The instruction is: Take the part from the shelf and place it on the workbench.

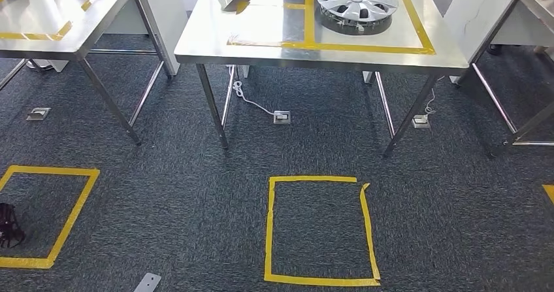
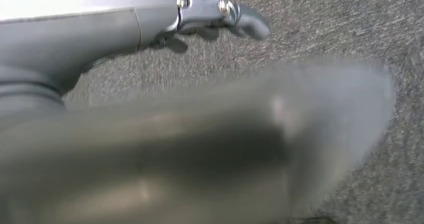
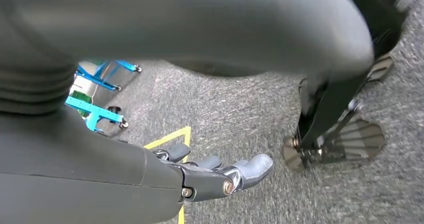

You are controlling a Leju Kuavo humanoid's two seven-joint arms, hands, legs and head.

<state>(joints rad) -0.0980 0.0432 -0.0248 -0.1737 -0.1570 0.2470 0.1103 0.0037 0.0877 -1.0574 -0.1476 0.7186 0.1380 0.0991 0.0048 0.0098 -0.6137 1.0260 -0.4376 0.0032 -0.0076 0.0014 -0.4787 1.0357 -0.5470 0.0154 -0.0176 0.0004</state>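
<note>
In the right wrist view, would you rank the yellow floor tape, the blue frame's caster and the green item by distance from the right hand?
1. Yellow floor tape, beside the right hand.
2. Caster, under the blue frame.
3. Green item, behind the frame.

- A silver wheel cover (image 1: pixel 357 2) with radiating spokes lies flat, face up, near the top of the head view, right of centre.
- It rests on the steel bench (image 1: pixel 261 37), inside a rectangle of yellow tape (image 1: pixel 366 45) marked on the bench top, towards that rectangle's far side.
- A dark rim shows beneath its near edge.
</note>
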